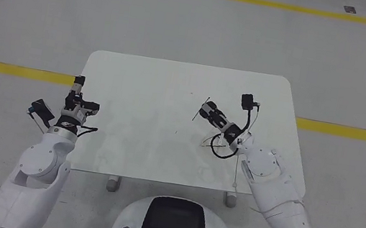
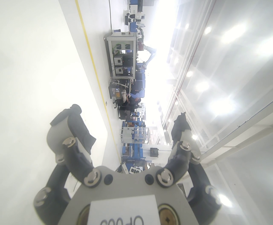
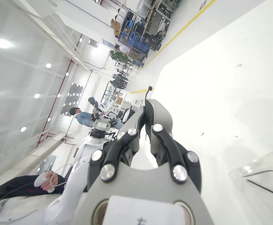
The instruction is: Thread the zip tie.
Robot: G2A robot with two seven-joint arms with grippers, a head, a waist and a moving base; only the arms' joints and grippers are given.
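The right gripper (image 3: 147, 106) fingers were closed on the zip tie (image 3: 146, 95); the left gripper (image 2: 128, 119) fingers stood open and empty. The tie looked light, thin and springy, and was judged best held near its end.

The left arm (image 1: 44, 160) and right arm (image 1: 280, 188) have white moulded shells, rounded at the joints. A black cable (image 1: 217, 147) loops at the right wrist. The left gripper (image 2: 128, 111) and right gripper (image 3: 146, 106) each have a grey metal base plate (image 2: 128, 185), black link bars (image 3: 168, 140), silver round-head screws (image 2: 92, 178) at the pivots and black finger pads (image 2: 83, 130). A white label (image 2: 122, 209) with dark print sits on each plate.
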